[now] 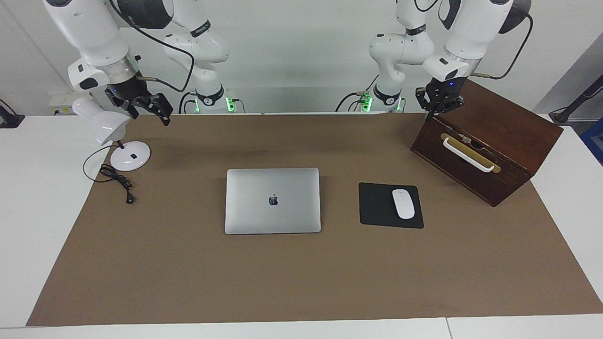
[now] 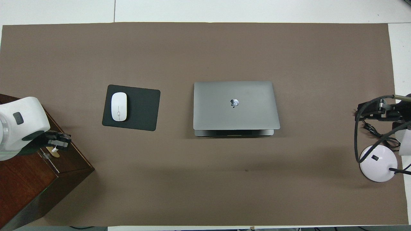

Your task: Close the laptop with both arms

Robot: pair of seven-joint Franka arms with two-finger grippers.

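Laptop [image 1: 272,200]: lid already flat, stiff slim metal, slick; press on top, don't pinch.
Left tool [image 1: 435,107]: over wooden box [image 1: 490,141], opening unclear.
Right tool [image 1: 150,107]: spread open, empty, by lamp [image 1: 113,136].

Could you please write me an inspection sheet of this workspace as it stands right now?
Surface: brown mat covers a white table.
Job's things: laptop lies mid-mat, lid down.
Clutter: white mouse on a black mouse pad beside the laptop; wooden box with a white handle at the left arm's end; white desk lamp at the right arm's end.
Grippers: left end effector hangs over the box's handle side; right end effector is open, raised by the lamp head. Neither holds anything.
Cables: lamp cord coiled on the mat; black cables run along both arms.
Surroundings: white wall; green lights at both arm bases.
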